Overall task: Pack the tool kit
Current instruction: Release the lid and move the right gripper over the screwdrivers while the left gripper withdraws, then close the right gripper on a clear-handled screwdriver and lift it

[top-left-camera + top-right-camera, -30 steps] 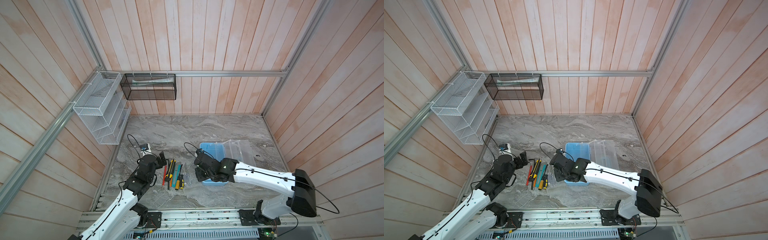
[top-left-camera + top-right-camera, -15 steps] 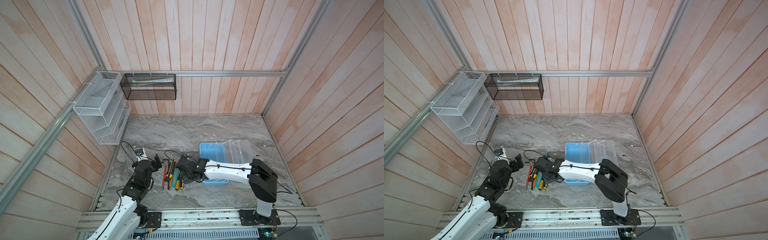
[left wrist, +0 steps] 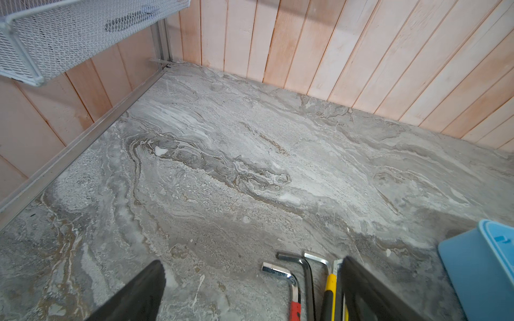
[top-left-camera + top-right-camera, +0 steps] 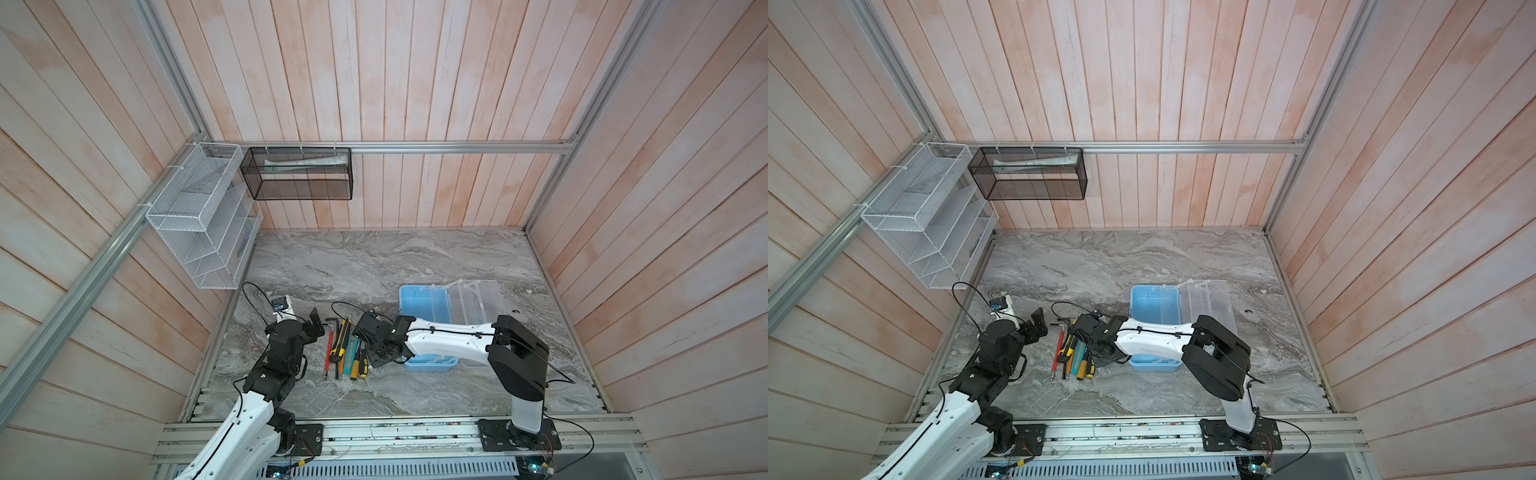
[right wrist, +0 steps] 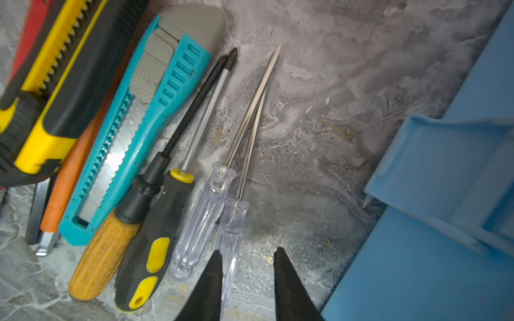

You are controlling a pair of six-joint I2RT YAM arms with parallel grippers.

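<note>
The right gripper (image 5: 248, 254) has its jaws partly open low over the surface (image 5: 306, 139). The tail of a clear-handled screwdriver (image 5: 232, 230) lies just inside one finger (image 5: 214, 280), and nothing is clamped. Beside it lie a black-and-yellow screwdriver (image 5: 151, 244), a teal utility knife (image 5: 144, 116) and a yellow utility knife (image 5: 47, 97), with the open light blue box (image 5: 417, 264) on the other side. The left gripper (image 3: 253, 264) has its jaws spread wide and empty, beside the hex keys (image 3: 290, 278).

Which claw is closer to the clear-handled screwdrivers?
Right. The right gripper is right at the clear-handled screwdrivers, with one handle showing between its parted jaws. The left gripper is farther off, open, beside the hex keys at the row's opposite edge.
</note>
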